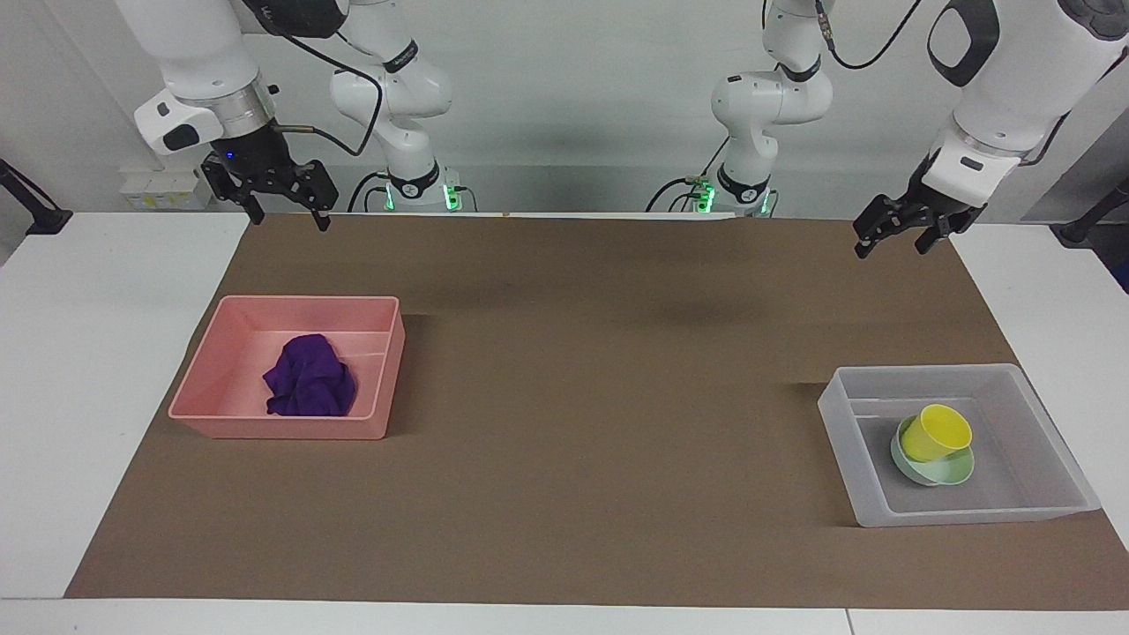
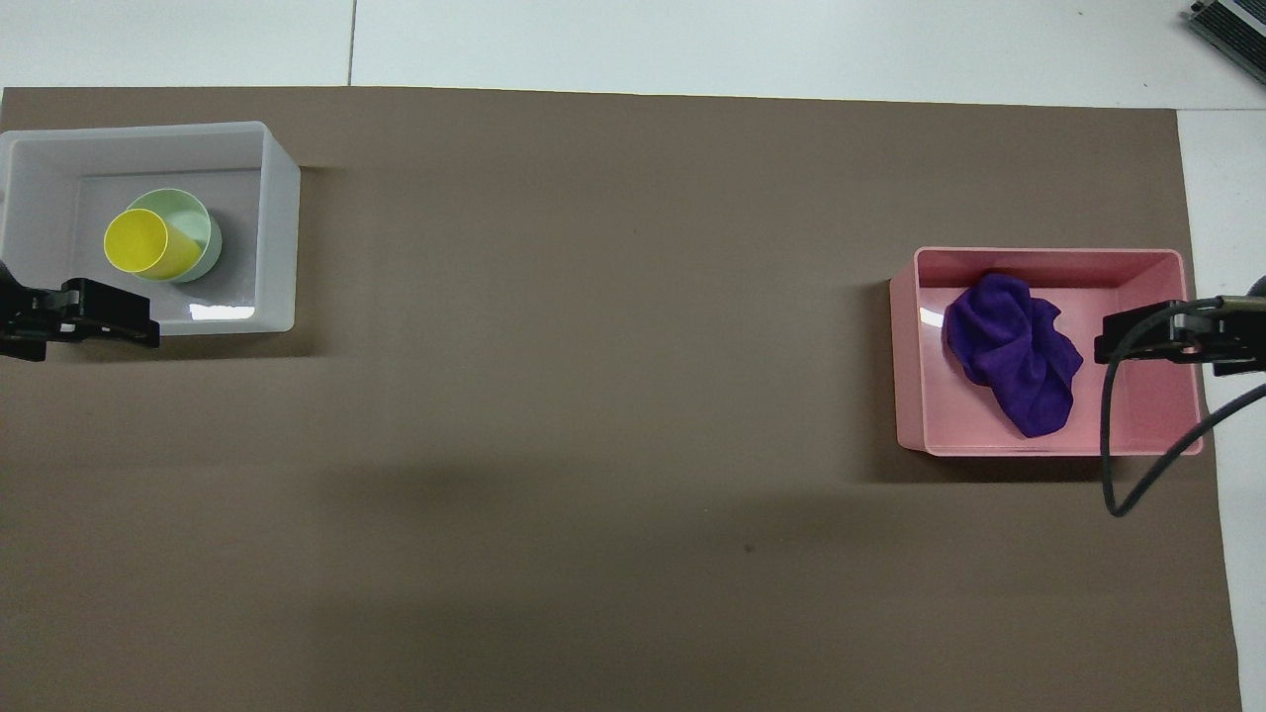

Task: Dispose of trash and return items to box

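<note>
The purple rag [image 1: 309, 379] lies crumpled in the pink tray [image 1: 282, 428] toward the right arm's end; it also shows in the overhead view [image 2: 1014, 351]. The yellow cup [image 1: 939, 432] leans tilted in the mint-green bowl [image 1: 944, 474], inside the translucent box [image 1: 970, 516] toward the left arm's end. My left gripper [image 1: 891, 247] is open and empty, raised high near the box's robot-side edge. My right gripper [image 1: 289, 219] is open and empty, raised high above the pink tray.
A brown mat [image 1: 573, 397] covers the table between the two trays. In the overhead view the left gripper [image 2: 148, 326] overlaps the box [image 2: 282, 227] edge and the right gripper [image 2: 1100, 348] and its cable overlap the pink tray [image 2: 905, 356].
</note>
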Controlling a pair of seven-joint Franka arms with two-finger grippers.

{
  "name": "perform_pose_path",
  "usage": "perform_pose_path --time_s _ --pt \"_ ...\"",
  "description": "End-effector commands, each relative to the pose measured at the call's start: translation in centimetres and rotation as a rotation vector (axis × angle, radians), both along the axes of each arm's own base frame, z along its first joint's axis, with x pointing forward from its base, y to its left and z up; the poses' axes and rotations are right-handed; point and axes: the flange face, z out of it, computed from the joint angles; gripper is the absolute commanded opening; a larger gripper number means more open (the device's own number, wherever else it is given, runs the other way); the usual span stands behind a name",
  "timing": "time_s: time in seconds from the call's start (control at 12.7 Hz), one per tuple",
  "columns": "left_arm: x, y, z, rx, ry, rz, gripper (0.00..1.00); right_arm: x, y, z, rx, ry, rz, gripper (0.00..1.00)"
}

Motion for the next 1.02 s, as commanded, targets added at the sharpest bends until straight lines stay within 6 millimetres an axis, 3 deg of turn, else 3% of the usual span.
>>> perform_pose_path --time_s 0.0,0.39,0.95 --pt "-0.26 -0.32 -0.25 -0.009 0.016 -0.011 1.0 -0.47 -0.05 0.29 0.015 0.008 0.016 1.0" --pt "-0.57 -1.29 -0.4 0.011 0.034 -0.034 1.0 -0.52 -0.04 0.3 0.016 0.008 0.029 1.0" --pt "-0.61 -1.12 -0.26 0.011 0.033 -0.024 1.0 -0.59 0.04 0.22 0.017 0.011 0.029 1.0"
